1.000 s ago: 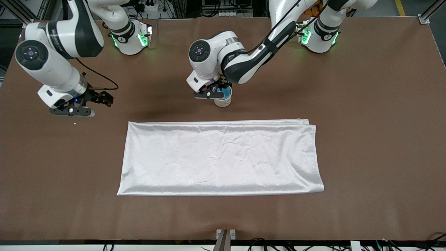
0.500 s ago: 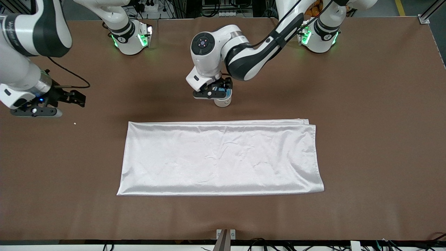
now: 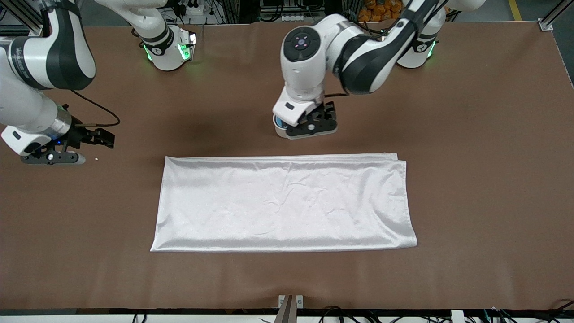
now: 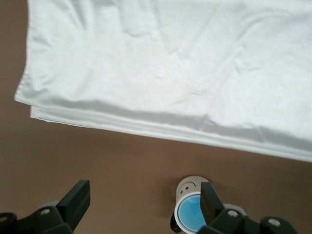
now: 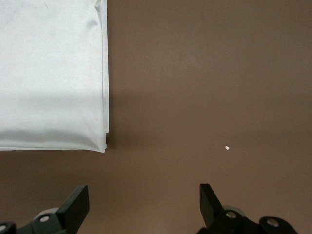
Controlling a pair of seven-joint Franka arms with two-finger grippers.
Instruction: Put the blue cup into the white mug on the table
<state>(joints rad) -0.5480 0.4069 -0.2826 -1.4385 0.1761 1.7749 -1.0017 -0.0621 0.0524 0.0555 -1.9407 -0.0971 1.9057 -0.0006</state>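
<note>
The white mug stands on the brown table, between the robots' bases and the cloth, mostly hidden under my left hand. The blue cup sits inside it. In the left wrist view the mug shows its face marks, with the blue cup nested in it. My left gripper is open and empty, over the table just beside the mug toward the left arm's end; one fingertip overlaps the mug's rim. My right gripper is open and empty over bare table at the right arm's end.
A white satin cloth lies flat, nearer the front camera than the mug; it also shows in the left wrist view and the right wrist view. A small white crumb lies beside the right gripper.
My left gripper has let go of the blue cup in the mug and shifted toward the left arm's end. My right gripper has moved toward the right arm's end of the table.
</note>
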